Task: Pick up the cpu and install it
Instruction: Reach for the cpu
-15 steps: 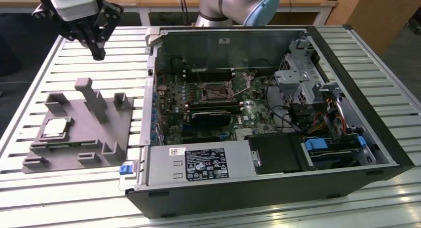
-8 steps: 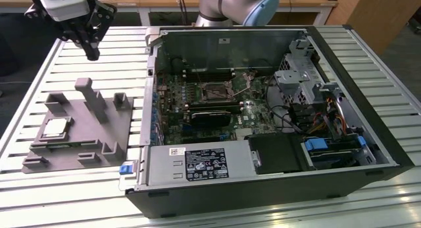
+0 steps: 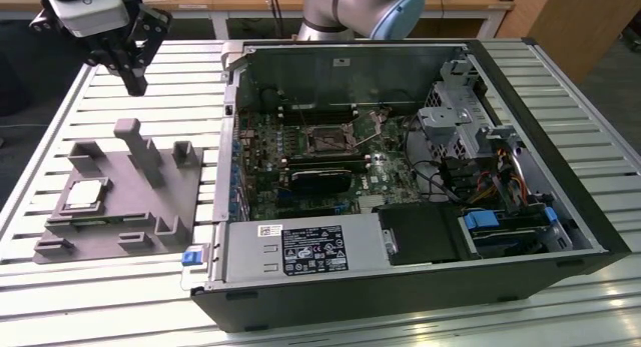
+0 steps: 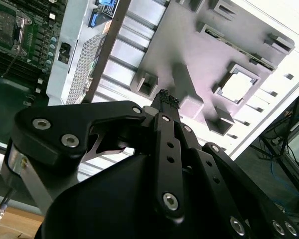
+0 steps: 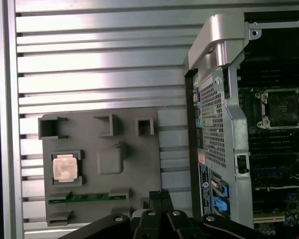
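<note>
The cpu [image 3: 85,194] is a pale silver square lying flat in a recess of the grey holder block [image 3: 185,183] on the slatted table, at the exterior view's left. Both wrist views look down on the cpu [image 4: 236,85] [image 5: 66,167] in its holder [image 4: 189,55] [image 5: 134,164]. My gripper [image 3: 135,85] hangs well above the table behind the holder, apart from the cpu. Its black fingers are shut together with nothing between them, as the gripper [image 4: 167,99] [image 5: 159,194] also appears in both wrist views. The motherboard's empty socket [image 3: 328,139] [image 5: 283,107] lies inside the open computer case.
The open computer case [image 3: 561,174] takes up the middle and the exterior view's right, with a power supply [image 3: 300,251], drive cage [image 3: 451,125] and cables. The holder has upright posts [image 3: 135,148] and a green memory stick [image 5: 84,198] in a slot.
</note>
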You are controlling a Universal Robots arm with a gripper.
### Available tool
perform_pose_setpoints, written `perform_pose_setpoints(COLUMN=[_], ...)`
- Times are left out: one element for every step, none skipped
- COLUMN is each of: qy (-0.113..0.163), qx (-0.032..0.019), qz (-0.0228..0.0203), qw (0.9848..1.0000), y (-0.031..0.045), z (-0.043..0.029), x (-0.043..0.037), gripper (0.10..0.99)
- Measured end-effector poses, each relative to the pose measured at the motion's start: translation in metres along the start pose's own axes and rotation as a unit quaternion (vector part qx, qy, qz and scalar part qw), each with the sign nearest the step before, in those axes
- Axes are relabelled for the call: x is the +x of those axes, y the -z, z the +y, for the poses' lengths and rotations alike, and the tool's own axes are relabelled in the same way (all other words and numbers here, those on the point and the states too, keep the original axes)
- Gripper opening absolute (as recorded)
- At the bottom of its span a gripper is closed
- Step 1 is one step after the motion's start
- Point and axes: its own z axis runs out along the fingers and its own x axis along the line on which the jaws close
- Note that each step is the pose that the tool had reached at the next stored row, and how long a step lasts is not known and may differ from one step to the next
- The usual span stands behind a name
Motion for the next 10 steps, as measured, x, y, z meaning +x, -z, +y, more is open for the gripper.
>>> perform_pose_setpoints(qy=[0.0, 0.0, 0.0, 0.0, 0.0, 0.0, 0.0, 0.0, 0.0, 0.0], qx=[0.0, 0.0, 0.0, 0.0, 0.0, 0.0, 0.0, 0.0, 0.0, 0.0], qz=[0.0001, 0.0, 0.0, 0.0, 0.0, 0.0, 0.0, 0.0, 0.0, 0.0], qw=[1.0, 1.0, 1.0, 1.0, 1.0, 1.0, 1.0, 1.0, 1.0, 1.0], y=[0.0001, 0.0001, 0.0001, 0.0001, 0.0002, 0.0003, 0.0003, 0.0004, 0.0005, 0.0005], z=[-0.0012, -0.0022, -0.003, -0.0036, -0.004, -0.0044, -0.0046, -0.0048, -0.005, -0.0051], x=[0.0005, 0.0014, 0.0028, 0.0052, 0.0083, 0.012, 0.0151, 0.0178, 0.0202, 0.0222], gripper=[0.106, 0.106, 0.106, 0.106, 0.106, 0.106, 0.106, 0.106, 0.106, 0.106])
